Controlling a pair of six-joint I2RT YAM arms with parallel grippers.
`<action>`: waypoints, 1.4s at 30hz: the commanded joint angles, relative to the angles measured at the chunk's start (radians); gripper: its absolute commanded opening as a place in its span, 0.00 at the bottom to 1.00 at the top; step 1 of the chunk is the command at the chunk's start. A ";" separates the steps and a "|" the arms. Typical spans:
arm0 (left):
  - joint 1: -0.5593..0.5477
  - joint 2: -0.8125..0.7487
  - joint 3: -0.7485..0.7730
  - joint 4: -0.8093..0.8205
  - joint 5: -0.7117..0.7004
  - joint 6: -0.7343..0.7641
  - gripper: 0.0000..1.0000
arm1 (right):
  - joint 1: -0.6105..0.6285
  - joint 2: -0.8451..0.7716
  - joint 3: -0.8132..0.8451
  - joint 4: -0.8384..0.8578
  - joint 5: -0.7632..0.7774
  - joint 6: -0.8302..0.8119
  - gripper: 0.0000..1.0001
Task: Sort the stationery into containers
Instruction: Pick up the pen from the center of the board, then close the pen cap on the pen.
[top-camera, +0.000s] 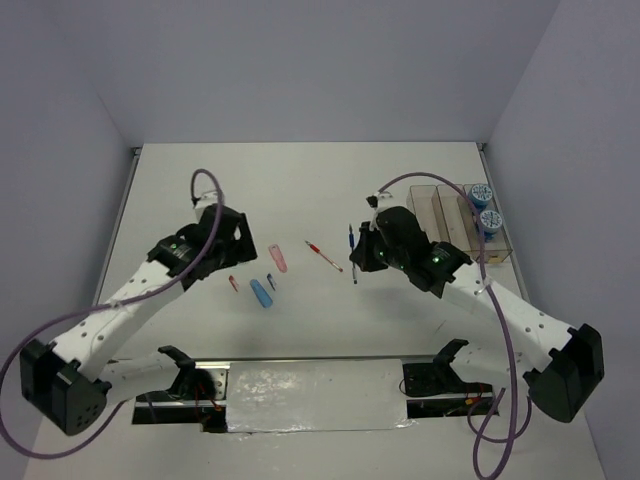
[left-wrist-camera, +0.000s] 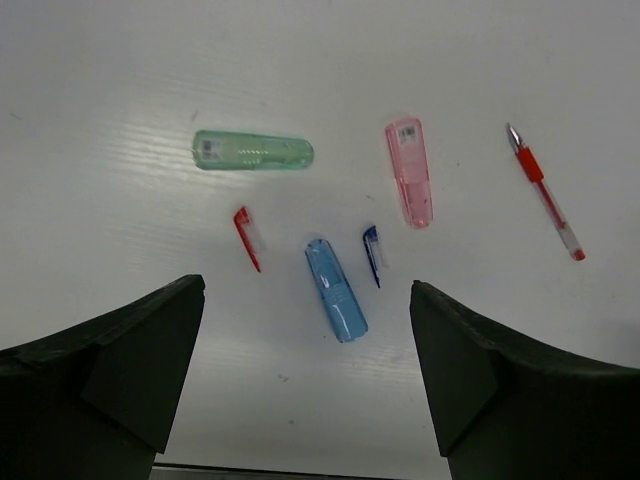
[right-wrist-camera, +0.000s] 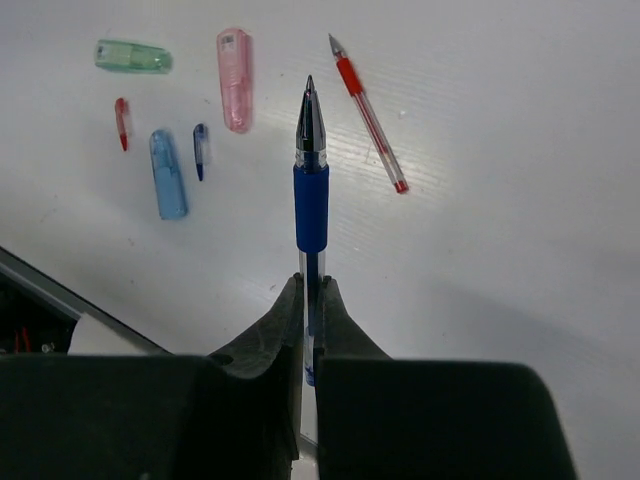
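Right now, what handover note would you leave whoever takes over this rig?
Right claw shut on the blue pen.
Left claw open, empty, above the blue piece.
Done: both rolls sit in the rightmost bin.
Left: bin the blue pen, then the red pen, green piece, pink piece, blue piece, red clip and blue clip, all on the table.

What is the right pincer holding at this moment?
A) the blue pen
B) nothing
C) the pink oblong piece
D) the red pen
A: the right pincer is shut on the blue pen, whose tip sticks out ahead of it, while the red pen lies apart, ungripped.
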 joint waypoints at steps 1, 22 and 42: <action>-0.076 0.104 0.011 0.057 -0.031 -0.152 0.95 | 0.002 -0.077 -0.060 -0.036 0.074 0.064 0.00; -0.278 0.643 0.228 -0.086 -0.227 -0.529 0.59 | 0.005 -0.323 -0.168 -0.127 0.072 -0.005 0.00; -0.264 0.709 0.111 0.052 -0.150 -0.526 0.55 | 0.005 -0.300 -0.174 -0.118 0.031 -0.035 0.00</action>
